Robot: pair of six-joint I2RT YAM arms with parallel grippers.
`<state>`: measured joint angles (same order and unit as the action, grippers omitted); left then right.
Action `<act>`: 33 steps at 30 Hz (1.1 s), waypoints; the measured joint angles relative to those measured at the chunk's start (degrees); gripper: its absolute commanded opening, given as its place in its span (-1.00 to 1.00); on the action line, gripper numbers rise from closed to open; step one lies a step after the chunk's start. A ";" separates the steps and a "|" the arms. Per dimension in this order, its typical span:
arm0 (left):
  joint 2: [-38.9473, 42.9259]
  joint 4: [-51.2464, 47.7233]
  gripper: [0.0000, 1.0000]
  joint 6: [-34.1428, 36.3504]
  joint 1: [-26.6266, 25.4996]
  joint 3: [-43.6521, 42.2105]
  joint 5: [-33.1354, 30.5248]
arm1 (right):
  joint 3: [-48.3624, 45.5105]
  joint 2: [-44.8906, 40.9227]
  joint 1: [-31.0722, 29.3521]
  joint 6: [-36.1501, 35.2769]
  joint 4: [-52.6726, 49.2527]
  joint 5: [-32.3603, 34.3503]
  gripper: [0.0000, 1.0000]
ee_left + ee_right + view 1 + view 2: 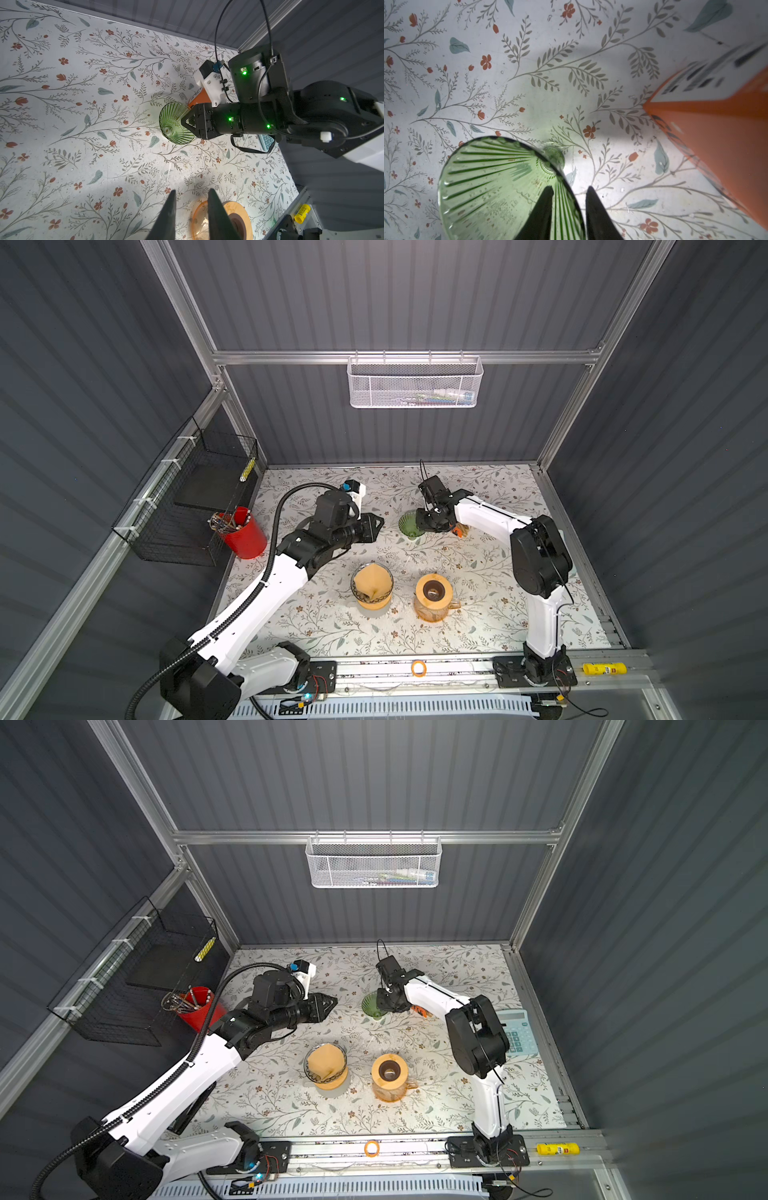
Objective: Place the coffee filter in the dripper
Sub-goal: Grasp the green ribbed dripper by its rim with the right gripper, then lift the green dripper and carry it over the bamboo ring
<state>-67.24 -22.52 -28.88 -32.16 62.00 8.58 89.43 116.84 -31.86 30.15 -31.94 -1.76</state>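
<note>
The jaws of the right gripper stand narrow but apart, straddling the rim of the green ribbed glass dripper. One finger lies over the inside of the cone. The other is outside it, with a sliver of table showing between it and the glass. Whether the inner finger touches the glass I cannot tell. In both top views the dripper sits toward the far edge of the table, about midway along it. An orange box lies just beside it, on the side of the right edge.

The jaws of the left gripper are narrow with nothing between them. They hang above the table, apart from the dripper on the left-edge side.

The coffee filter, tan paper, sits in a clear glass holder near the middle of the table, toward the near edge. An amber glass jug with a wooden collar stands just beside it. A red cup stands at the left edge, and a calculator lies near the right edge.
</note>
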 measured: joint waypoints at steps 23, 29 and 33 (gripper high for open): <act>0.28 -0.48 -0.44 -0.02 0.02 0.00 -0.42 | -1.46 -6.69 0.11 0.79 -0.87 -3.93 -1.00; 0.37 -1.01 -0.44 -0.04 0.02 0.00 -0.39 | -6.43 -16.85 -0.09 1.20 -0.96 -5.79 -1.00; 0.55 -1.49 -0.44 -0.04 0.02 0.00 -0.37 | -9.07 -22.58 -0.72 1.09 -2.23 -5.86 -1.00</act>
<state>-66.70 -24.01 -28.93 -32.14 62.00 8.21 80.36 94.26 -32.58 31.24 -34.17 -7.62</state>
